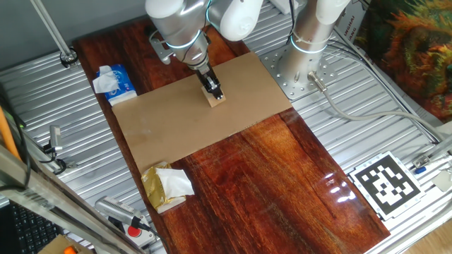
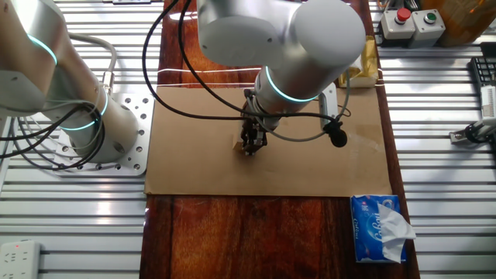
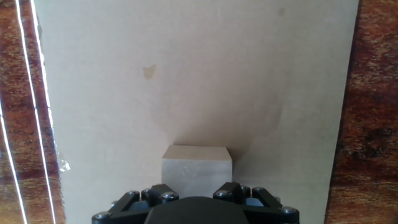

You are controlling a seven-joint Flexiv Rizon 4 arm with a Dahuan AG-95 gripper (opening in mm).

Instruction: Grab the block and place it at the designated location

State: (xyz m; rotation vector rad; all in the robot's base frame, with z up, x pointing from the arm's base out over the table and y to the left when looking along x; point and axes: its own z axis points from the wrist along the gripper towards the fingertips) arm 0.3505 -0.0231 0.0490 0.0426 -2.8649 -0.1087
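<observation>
Pincer (image 1: 213,90): lowered over the cardboard sheet, fingers pointing down at a slight tilt. In the hand view the two black finger bases sit above the block, which shows ahead of them. Actual contact is hidden, so whether the pincer is clamped on the block cannot be told.

Block (image 1: 216,98): small pale wooden cube, resting on the cardboard sheet directly under the pincer. In the hand view (image 3: 197,168) its top face and front edge show ahead of the finger bases. In the other fixed view (image 2: 239,145) only a sliver of it shows beside the fingers.

Cardboard sheet (image 1: 169,123): large flat tan rectangle lying across the dark wooden surface (image 1: 275,190), covering its far half from one long edge to the other. The block sits nearer the sheet's far edge than its near edge.

Designated location: no black dot can be made out on the sheet in any view. A faint tan smudge (image 3: 148,72) shows ahead of the block in the hand view.

Tissue pack (image 1: 115,82): blue and white, on the surface at the far left corner, just beside the sheet's edge.

Wrapper lump (image 1: 166,185): crumpled gold and white, on the surface near its left edge, just off the sheet's near corner.

Square tag (image 1: 387,184): black and white, on the ribbed metal bench to the right of the surface.
</observation>
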